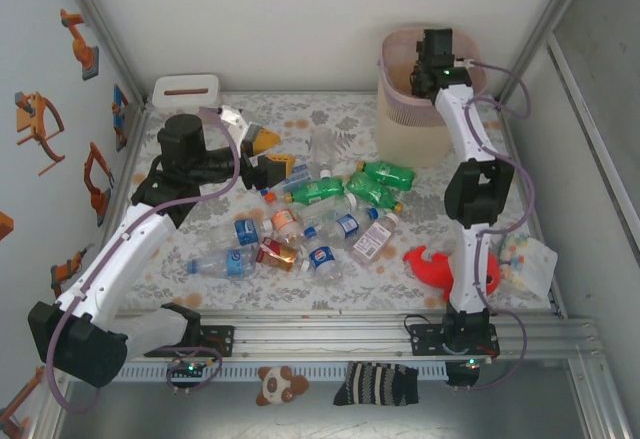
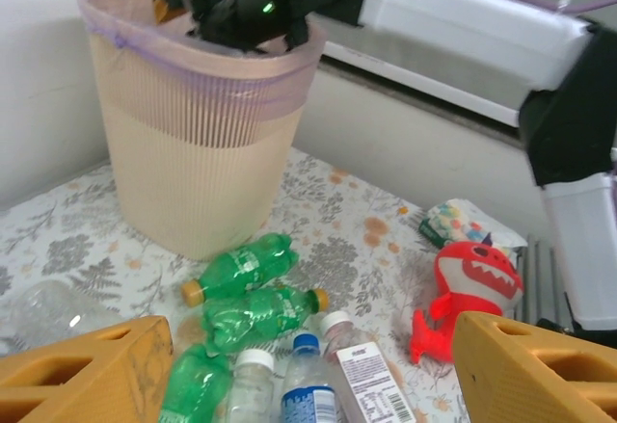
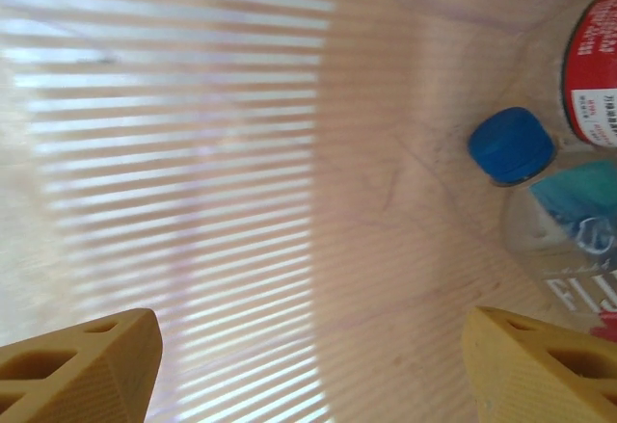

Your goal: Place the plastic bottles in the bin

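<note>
The beige bin [image 1: 415,124] with its pink liner stands at the back right. My right gripper [image 1: 428,71] hangs in its mouth, open and empty. In the right wrist view my right gripper [image 3: 308,365] faces the ribbed inner wall, with a blue-capped bottle [image 3: 511,144] and a red-labelled bottle [image 3: 593,66] lying inside. Several plastic bottles [image 1: 320,224] are strewn across mid-table, some green [image 1: 385,174]. My left gripper [image 1: 275,156] is open above the pile's left end. In the left wrist view my left gripper [image 2: 308,375] has green bottles [image 2: 241,269], a white-capped bottle [image 2: 253,384] and a blue-capped one [image 2: 308,389] ahead of it, touching none.
A red plush shark [image 1: 440,267] lies by the right arm's base, with a bag of coloured pieces [image 1: 525,259] beside it. A low white box with a slot [image 1: 186,89] sits at the back left. Walls close in on three sides.
</note>
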